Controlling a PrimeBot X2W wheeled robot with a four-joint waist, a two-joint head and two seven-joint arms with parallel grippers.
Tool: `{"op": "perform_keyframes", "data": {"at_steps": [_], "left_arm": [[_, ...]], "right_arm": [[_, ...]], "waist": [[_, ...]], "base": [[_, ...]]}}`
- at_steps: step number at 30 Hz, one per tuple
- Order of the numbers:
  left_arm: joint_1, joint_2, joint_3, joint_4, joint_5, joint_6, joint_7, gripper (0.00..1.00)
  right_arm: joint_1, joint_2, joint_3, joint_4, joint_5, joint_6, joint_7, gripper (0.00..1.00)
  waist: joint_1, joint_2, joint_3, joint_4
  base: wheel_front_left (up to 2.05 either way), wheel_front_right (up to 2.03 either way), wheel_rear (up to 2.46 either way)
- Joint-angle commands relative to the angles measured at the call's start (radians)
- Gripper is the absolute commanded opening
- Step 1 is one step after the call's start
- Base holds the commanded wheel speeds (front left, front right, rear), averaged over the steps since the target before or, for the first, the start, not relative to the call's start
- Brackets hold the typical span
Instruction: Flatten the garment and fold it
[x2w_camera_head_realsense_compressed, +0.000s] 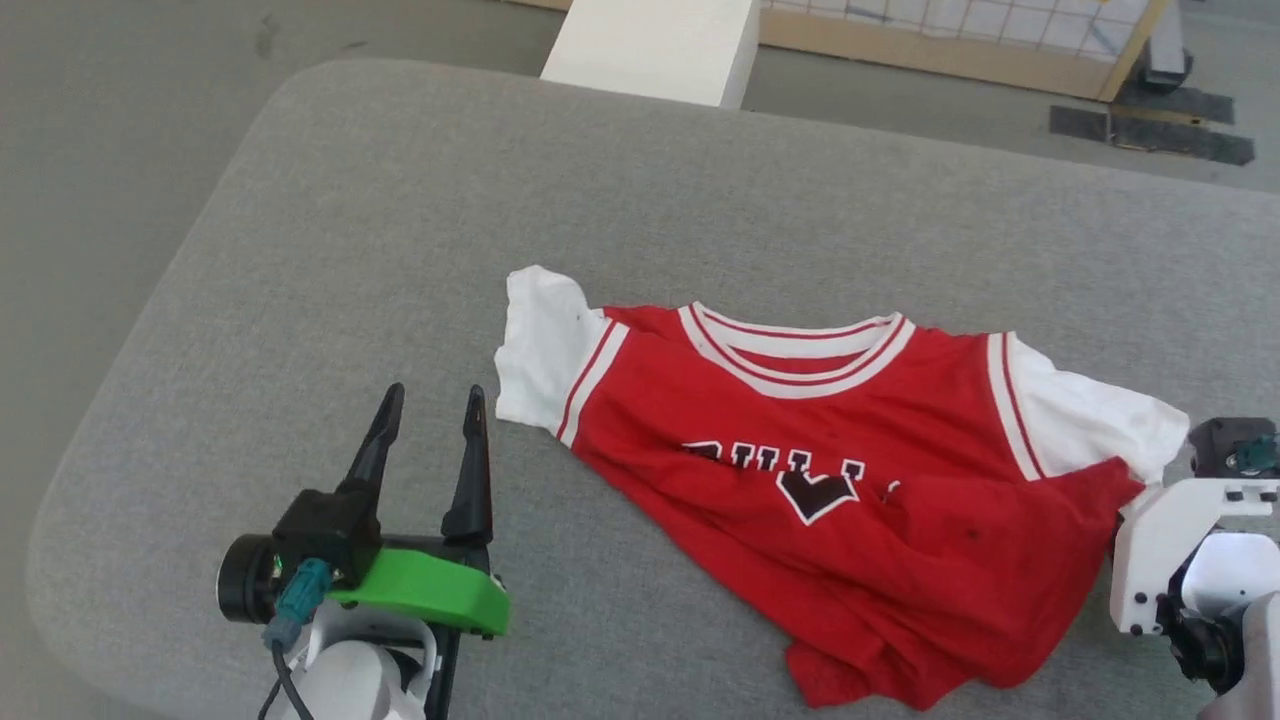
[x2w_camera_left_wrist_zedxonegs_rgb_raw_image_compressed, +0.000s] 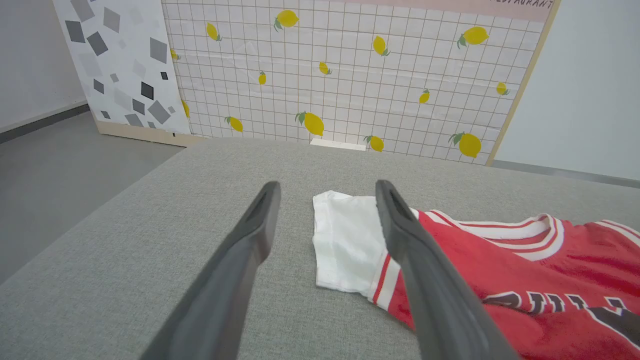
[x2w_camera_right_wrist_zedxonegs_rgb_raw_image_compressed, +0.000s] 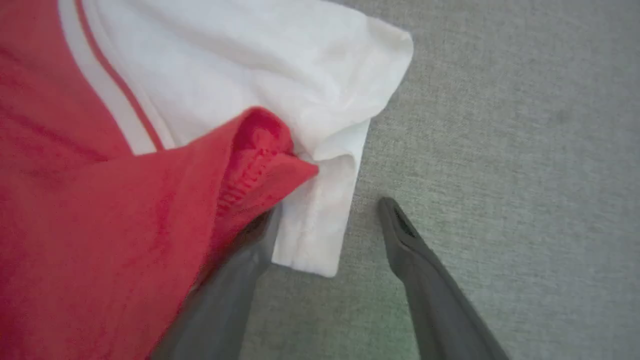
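Observation:
The red garment (x2w_camera_head_realsense_compressed: 850, 480) lies face up on the grey padded table (x2w_camera_head_realsense_compressed: 400, 250), collar toward the far side. Its lower part is rumpled and folded up over the black lettering. My left gripper (x2w_camera_head_realsense_compressed: 435, 398) stands open just left of the white left sleeve (x2w_camera_left_wrist_zedxonegs_rgb_raw_image_compressed: 345, 245), holding nothing; in the left wrist view one finger (x2w_camera_left_wrist_zedxonegs_rgb_raw_image_compressed: 425, 280) crosses in front of the sleeve's striped trim. My right gripper (x2w_camera_right_wrist_zedxonegs_rgb_raw_image_compressed: 330, 210) is open at the white right sleeve (x2w_camera_right_wrist_zedxonegs_rgb_raw_image_compressed: 280, 75); one finger runs under a red fold (x2w_camera_right_wrist_zedxonegs_rgb_raw_image_compressed: 250, 170) and the other finger (x2w_camera_right_wrist_zedxonegs_rgb_raw_image_compressed: 420, 270) rests over bare table.
A white block (x2w_camera_head_realsense_compressed: 655, 45) stands beyond the table's far edge. Behind it is a lemon-print grid panel (x2w_camera_left_wrist_zedxonegs_rgb_raw_image_compressed: 350, 75) and a grey-flecked panel (x2w_camera_left_wrist_zedxonegs_rgb_raw_image_compressed: 120, 65). The table's rounded left edge (x2w_camera_head_realsense_compressed: 110, 400) drops to grey floor.

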Motion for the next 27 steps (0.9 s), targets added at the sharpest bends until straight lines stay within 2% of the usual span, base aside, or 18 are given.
{"op": "perform_keyframes", "data": {"at_steps": [1,2,3,7,11,17,20,21,22,27], "left_arm": [[0.002,-0.006,0.004,0.001,0.01,-0.004,-0.004,1.0],[0.0,-0.006,0.007,0.003,0.01,-0.006,-0.004,1.0],[-0.002,-0.006,0.009,0.004,0.01,-0.007,-0.004,1.0],[-0.005,-0.005,0.016,0.02,0.011,-0.008,-0.004,1.0],[0.006,-0.004,0.019,0.046,0.004,-0.01,-0.004,1.0],[0.024,0.002,0.017,0.074,-0.008,-0.013,0.002,1.0],[0.03,0.004,0.015,0.08,-0.016,-0.014,0.011,1.0],[0.031,0.004,0.014,0.081,-0.018,-0.016,0.015,1.0],[0.031,0.004,0.01,0.083,-0.021,-0.019,0.022,1.0],[0.015,-0.008,-0.028,0.113,-0.039,-0.043,0.096,1.0]], "right_arm": [[-0.009,0.005,0.002,0.026,-0.009,-0.002,0.004,1.0],[-0.008,0.008,0.003,0.04,-0.008,-0.002,0.003,0.57],[-0.008,0.012,0.006,0.05,-0.004,-0.002,0.002,0.0],[0.0,0.008,0.008,0.065,0.011,-0.002,-0.019,0.0],[0.011,-0.027,-0.029,0.039,0.008,-0.002,-0.048,0.0],[0.077,-0.089,-0.087,-0.062,0.008,-0.002,-0.037,0.0],[0.127,-0.089,-0.102,-0.113,0.02,-0.002,-0.013,0.0],[0.139,-0.086,-0.1,-0.124,0.023,-0.002,-0.013,0.29],[0.15,-0.082,-0.097,-0.138,0.023,-0.002,-0.024,1.0],[0.158,-0.027,-0.09,-0.211,0.028,-0.002,-0.135,1.0]], "waist": [[0.0,0.0,0.011,0.011],[0.0,0.0,0.013,0.011],[0.0,0.0,0.013,0.009],[0.0,0.0,0.003,-0.002],[0.0,0.0,-0.023,-0.03],[0.0,0.0,-0.062,-0.075],[0.0,0.0,-0.073,-0.098],[0.0,0.0,-0.073,-0.105],[0.0,0.0,-0.072,-0.112],[0.0,0.0,-0.065,-0.135]], "base": [[0.0,0.0,0.0],[0.0,0.0,0.0],[0.0,0.0,0.0],[0.0,0.0,0.0],[0.0,0.0,0.0],[0.0,0.0,0.0],[0.0,0.0,0.0],[0.0,0.0,0.0],[0.0,0.0,0.0],[0.0,0.0,0.0]]}}
